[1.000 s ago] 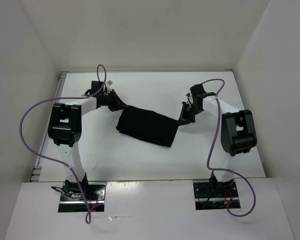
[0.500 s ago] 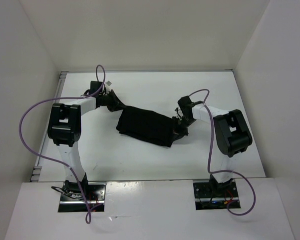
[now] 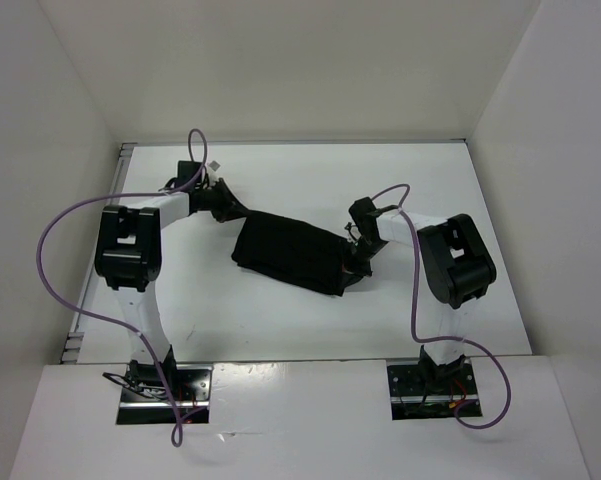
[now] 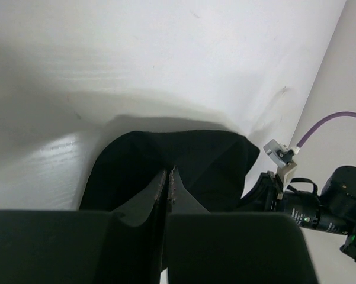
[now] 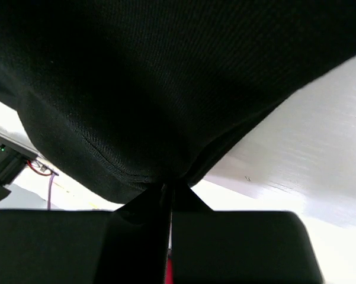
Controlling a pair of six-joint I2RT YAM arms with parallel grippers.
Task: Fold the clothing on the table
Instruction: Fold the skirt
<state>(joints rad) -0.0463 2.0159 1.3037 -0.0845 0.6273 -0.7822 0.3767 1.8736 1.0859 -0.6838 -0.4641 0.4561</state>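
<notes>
While pinched at both ends, lies across the middle of the table (image 3: 310, 170) as a dark, partly folded band: clothing (image 3: 295, 252), slanting from far left to near right. Gripped at the far-left tip by the left gripper (image 3: 228, 208), jaws squeezed shut on a narrow tail drawn out from the main mass. From the left wrist, seen rising into a ridge right at the closed fingers (image 4: 157, 188). Gripped at the near-right corner by the right gripper (image 3: 358, 262), jaws likewise clamped together on the edge. From the right wrist, seen hanging overhead and gathered to a point at the closed jaws, with white table showing beyond. Looping above the table, purple cables (image 3: 55, 230). Around left, far and right, white walls (image 3: 310, 70).
</notes>
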